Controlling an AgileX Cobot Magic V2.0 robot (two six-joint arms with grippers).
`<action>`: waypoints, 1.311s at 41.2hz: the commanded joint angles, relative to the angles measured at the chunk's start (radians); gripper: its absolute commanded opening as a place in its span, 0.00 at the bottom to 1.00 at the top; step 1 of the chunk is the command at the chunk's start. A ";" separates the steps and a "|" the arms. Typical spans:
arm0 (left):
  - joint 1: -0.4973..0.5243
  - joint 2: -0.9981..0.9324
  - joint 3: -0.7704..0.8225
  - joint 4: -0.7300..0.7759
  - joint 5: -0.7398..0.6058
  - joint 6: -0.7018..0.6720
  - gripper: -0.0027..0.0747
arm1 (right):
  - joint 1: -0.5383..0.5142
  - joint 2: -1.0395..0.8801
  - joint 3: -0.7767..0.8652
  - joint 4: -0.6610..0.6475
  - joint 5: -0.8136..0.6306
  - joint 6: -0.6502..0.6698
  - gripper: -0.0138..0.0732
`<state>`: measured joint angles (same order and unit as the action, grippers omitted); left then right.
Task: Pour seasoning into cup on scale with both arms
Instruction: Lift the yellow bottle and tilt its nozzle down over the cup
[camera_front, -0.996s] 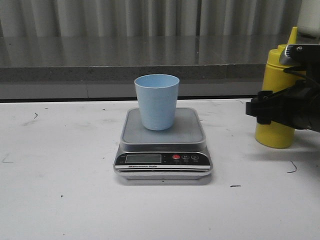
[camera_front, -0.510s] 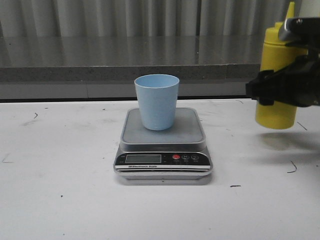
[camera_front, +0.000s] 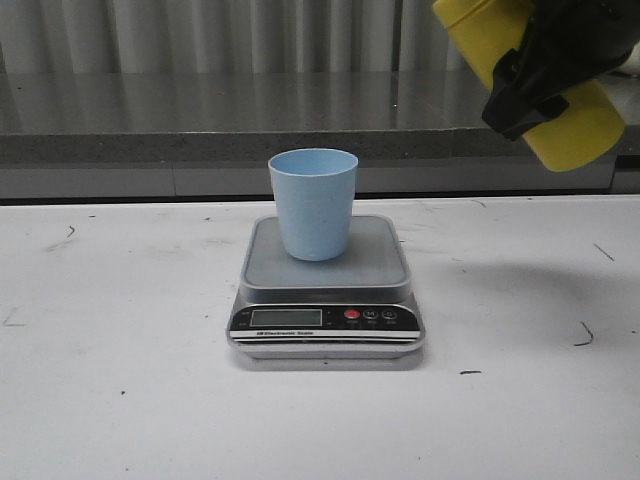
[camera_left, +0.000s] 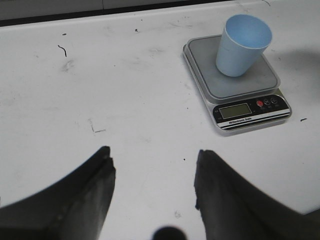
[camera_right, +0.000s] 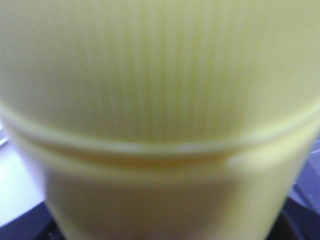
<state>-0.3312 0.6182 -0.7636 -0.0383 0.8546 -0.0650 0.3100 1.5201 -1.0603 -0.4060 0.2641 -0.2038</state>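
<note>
The right gripper (camera_front: 560, 60) is closed around the yellow seasoning bottle (camera_front: 580, 125), holding it high in the air at the upper right, tilted with its cap end toward the left and its base lower right. In the right wrist view the bottle (camera_right: 160, 115) fills the frame, blurred. The blue cup (camera_front: 313, 203) stands upright on the scale (camera_front: 325, 300) at the middle of the white table (camera_front: 120, 380). The left gripper (camera_left: 152, 185) hangs open and empty over bare table, well apart from the scale (camera_left: 235, 87).

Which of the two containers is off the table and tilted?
The yellow bottle, held by the right hand up in the air and tipped over at an angle. The blue cup stands upright on the scale.
</note>
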 joint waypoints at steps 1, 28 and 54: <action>0.000 -0.001 -0.025 -0.012 -0.071 -0.002 0.51 | 0.052 -0.019 -0.100 -0.199 0.067 -0.010 0.53; 0.000 -0.001 -0.025 -0.012 -0.071 -0.002 0.51 | 0.280 0.160 -0.197 -0.983 0.433 -0.010 0.53; 0.000 -0.001 -0.025 -0.012 -0.071 -0.002 0.51 | 0.334 0.205 -0.197 -1.205 0.529 -0.007 0.53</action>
<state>-0.3312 0.6182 -0.7636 -0.0383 0.8546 -0.0650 0.6434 1.7809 -1.2174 -1.5133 0.7455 -0.2058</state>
